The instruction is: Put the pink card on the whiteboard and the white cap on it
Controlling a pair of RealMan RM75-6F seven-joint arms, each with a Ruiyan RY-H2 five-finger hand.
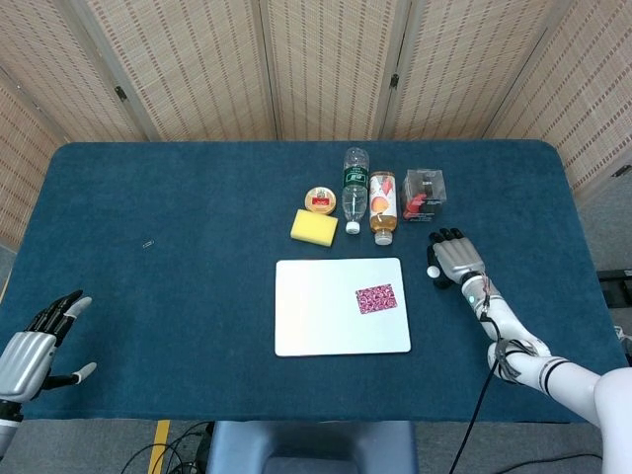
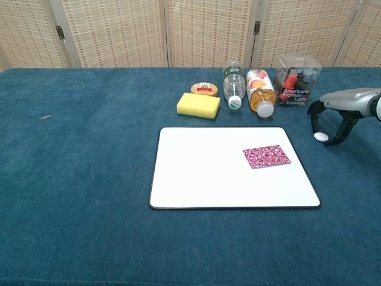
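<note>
The pink patterned card (image 1: 375,298) (image 2: 266,157) lies flat on the right part of the whiteboard (image 1: 326,316) (image 2: 202,173). The small white cap (image 1: 432,271) (image 2: 321,136) sits on the blue cloth just right of the board's far right corner. My right hand (image 1: 454,259) (image 2: 348,101) hovers over the cap, fingers pointing down on either side of it. No finger clearly closes on the cap. My left hand (image 1: 35,346) hangs at the near left table edge with its fingers spread, holding nothing; only the head view shows it.
Behind the board stand a yellow sponge (image 1: 314,226) (image 2: 198,105), a round tin (image 1: 319,198), a lying water bottle (image 1: 355,188), a lying juice bottle (image 1: 382,205) and a clear box (image 1: 424,193) (image 2: 296,80). A small clip (image 1: 148,243) lies far left.
</note>
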